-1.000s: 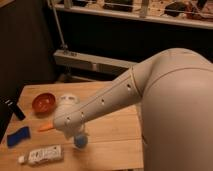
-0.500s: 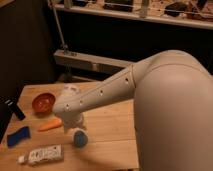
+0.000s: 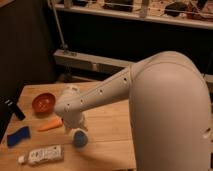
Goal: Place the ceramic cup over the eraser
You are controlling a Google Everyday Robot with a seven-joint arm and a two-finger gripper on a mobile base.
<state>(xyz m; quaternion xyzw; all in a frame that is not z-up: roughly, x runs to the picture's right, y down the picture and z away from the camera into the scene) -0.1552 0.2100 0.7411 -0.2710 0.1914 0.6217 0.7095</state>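
Gripper point(image 3: 76, 128) hovers directly over the cup point(image 3: 80, 139) near the table's point(image 3: 111, 125) front edge, its grip impossible to tell; placing not yet done.

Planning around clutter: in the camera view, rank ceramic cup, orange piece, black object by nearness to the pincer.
The pincer hangs low, left of centre.
1. ceramic cup, just under it
2. orange piece, left of it
3. black object, far left edge
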